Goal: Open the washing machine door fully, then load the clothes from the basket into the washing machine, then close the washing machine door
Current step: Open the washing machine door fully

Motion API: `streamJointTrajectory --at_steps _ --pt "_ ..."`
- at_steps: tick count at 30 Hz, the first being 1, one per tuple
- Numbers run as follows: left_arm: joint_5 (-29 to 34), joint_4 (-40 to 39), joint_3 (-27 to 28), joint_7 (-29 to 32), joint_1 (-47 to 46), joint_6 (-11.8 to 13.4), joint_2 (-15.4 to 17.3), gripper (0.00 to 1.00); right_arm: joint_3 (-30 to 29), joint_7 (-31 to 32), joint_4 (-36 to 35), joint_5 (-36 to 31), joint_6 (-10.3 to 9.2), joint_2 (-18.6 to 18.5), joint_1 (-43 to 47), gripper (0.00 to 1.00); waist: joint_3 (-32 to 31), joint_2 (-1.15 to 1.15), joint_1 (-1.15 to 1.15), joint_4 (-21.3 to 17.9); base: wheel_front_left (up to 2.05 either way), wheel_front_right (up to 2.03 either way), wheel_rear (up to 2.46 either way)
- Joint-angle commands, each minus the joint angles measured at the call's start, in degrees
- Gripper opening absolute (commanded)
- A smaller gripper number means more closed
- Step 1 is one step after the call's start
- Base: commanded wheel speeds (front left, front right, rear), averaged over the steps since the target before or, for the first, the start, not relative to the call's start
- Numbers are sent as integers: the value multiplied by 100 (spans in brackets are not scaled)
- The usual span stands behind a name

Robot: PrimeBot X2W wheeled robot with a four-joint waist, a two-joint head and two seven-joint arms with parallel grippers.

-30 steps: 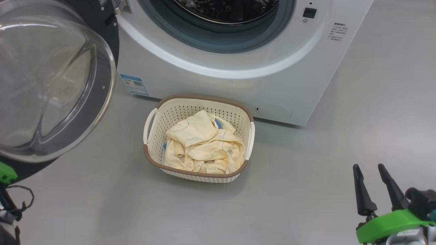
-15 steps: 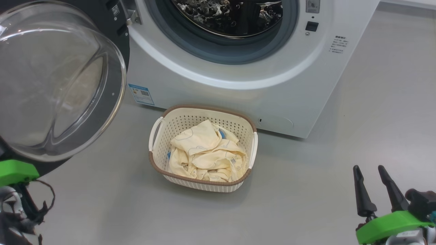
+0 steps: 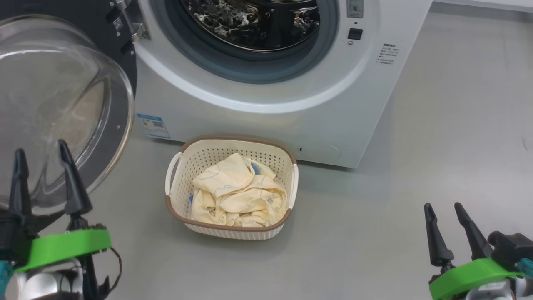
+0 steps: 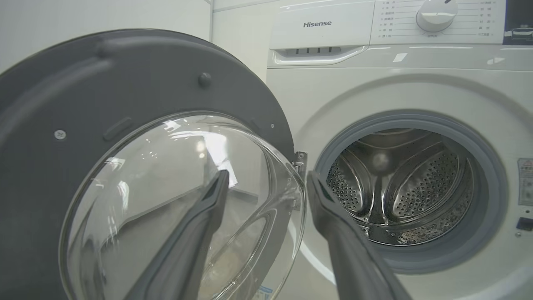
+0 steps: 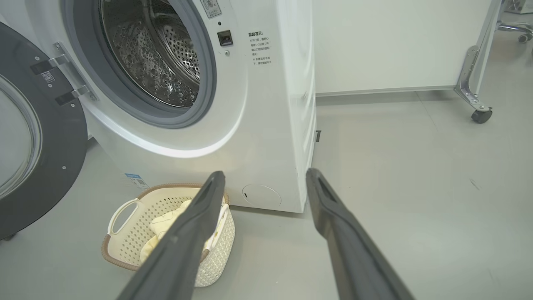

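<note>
While the washing machine door (image 3: 62, 112) stands swung wide open at the left, its clear porthole bulging toward the near side, the left gripper (image 3: 41, 148) sits just in front of its lower edge. Its fingers are spread apart with nothing between them. Whether a fingertip touches the glass, cannot tell.

To the right of the door is the washing machine (image 3: 258, 121), white, mouth uncovered. A grey gasket (image 3: 250, 71) rings the steel drum (image 3: 250, 21); no fabric is visible inside. There is a small blue label sticker (image 3: 153, 125) low on the front, near the door hinge side.

On the grey floor (image 3: 374, 233), just in front of the machine and right of the door, stands the basket (image 3: 233, 231), upright, with its far rim close to the machine's base. The clothes (image 3: 237, 196) lie bunched inside it, pale yellow, reaching about to the rim.

At the near right, well apart from the basket, is the right gripper (image 3: 442, 206). Its fingers are parted and empty, held above bare floor.
</note>
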Motion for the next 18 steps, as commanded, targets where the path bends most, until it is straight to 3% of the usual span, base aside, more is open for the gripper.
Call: streamJointTrajectory --at_steps 1,12,18 --pt "37 -231 148 -37 -34 -43 93 100 106 -56 -181 -16 -15 -102 -229 100 -13 0 0 -173 0 0 0" --pt "-69 -209 201 -37 852 -318 -62 100 115 -56 -167 -47 -15 -50 -216 100 -115 0 0 -956 0 0 0" --pt "-2 -99 158 -37 1212 -455 -106 100 40 -56 -175 -52 -15 -48 -75 100 -231 0 0 -1114 0 0 0"
